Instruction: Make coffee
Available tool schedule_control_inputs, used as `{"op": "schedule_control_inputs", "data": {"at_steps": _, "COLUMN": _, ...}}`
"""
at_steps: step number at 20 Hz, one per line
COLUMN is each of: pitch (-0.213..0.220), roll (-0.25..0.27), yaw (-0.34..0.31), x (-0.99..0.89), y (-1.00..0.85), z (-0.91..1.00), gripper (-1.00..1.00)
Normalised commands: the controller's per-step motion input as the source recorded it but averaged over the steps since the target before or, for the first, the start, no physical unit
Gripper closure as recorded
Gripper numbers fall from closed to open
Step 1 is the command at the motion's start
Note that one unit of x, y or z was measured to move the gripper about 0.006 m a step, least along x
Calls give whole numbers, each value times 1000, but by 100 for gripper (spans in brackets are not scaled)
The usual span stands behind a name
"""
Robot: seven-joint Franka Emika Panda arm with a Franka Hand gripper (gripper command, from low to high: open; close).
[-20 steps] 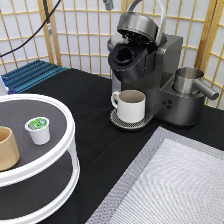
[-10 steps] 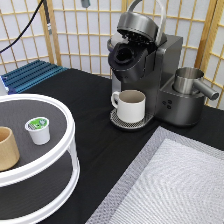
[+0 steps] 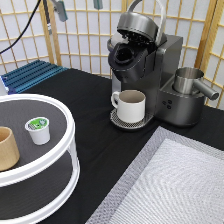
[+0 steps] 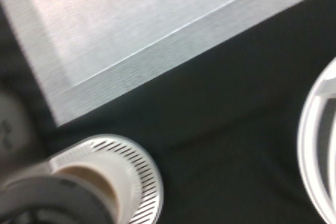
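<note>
— What's moved?
— The gripper (image 3: 78,7) has dropped further into view – two fingers (image 3: 60,10) hang spread apart, holding nothing.
— And the coffee (image 3: 38,129)?
— Well below the hand, off to the exterior view's left, on the white stand (image 3: 67,125) beside the wooden cup (image 3: 7,148). Below-right of the hand, the mug (image 3: 131,105) sits under the coffee machine (image 3: 150,60).

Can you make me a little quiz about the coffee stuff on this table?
1. True or false: the coffee pod is already inside the coffee machine.
2. What stands under the machine's spout? A) white mug B) wooden cup C) metal jug
3. Fill in: the gripper, at the exterior view's top edge, is ____ and holds nothing.
Key: 1 false, it stands on the round tray; 2 A; 3 open.
</note>
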Motion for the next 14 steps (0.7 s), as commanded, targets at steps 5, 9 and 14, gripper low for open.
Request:
{"op": "schedule_control_inputs", "data": {"at_steps": 5, "pitch": 2, "roll": -93, "yaw": -374, "x": -37, "y": -4, "z": -171, "gripper": -100}}
{"op": "schedule_control_inputs", "data": {"at_steps": 9, "pitch": 0, "roll": -115, "yaw": -360, "x": -29, "y": -13, "z": -232, "gripper": -100}}
{"op": "schedule_control_inputs", "data": {"at_steps": 14, "pitch": -25, "roll": -181, "yaw": -271, "x": -176, "y": -147, "z": -399, "gripper": -100}}
